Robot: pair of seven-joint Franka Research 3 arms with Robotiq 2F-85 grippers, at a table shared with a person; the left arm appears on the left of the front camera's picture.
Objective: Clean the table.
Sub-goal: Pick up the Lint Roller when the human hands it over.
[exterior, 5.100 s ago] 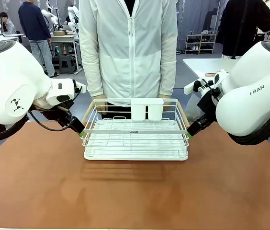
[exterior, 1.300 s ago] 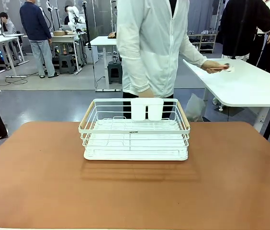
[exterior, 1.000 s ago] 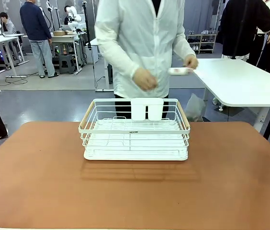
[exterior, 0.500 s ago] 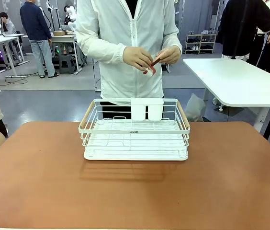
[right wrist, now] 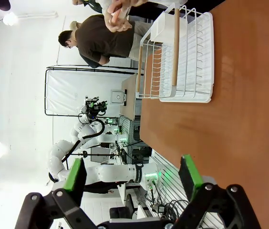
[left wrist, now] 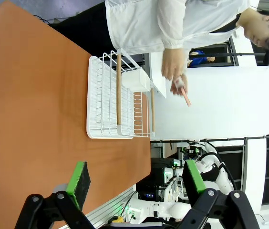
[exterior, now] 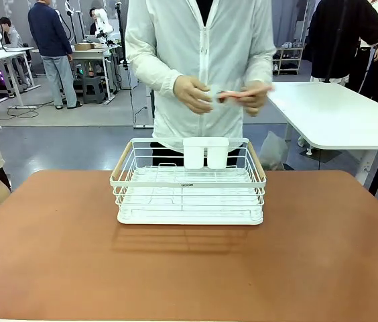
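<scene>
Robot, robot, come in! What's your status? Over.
Left gripper open, empty. Right gripper open, empty. White rack sits on table, far side. Person's hands beyond it hold small red thing.

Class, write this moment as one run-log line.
left gripper open | right gripper open | white wire dish rack on matte reddish-brown table | person's hands hold small reddish item at chest height

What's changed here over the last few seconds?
Both arms pulled back from the ends of the rack; the left gripper and right gripper now hang open. The person fetched a small red-and-white item from the white table and holds it in both hands. The rack stayed put on the table.
</scene>
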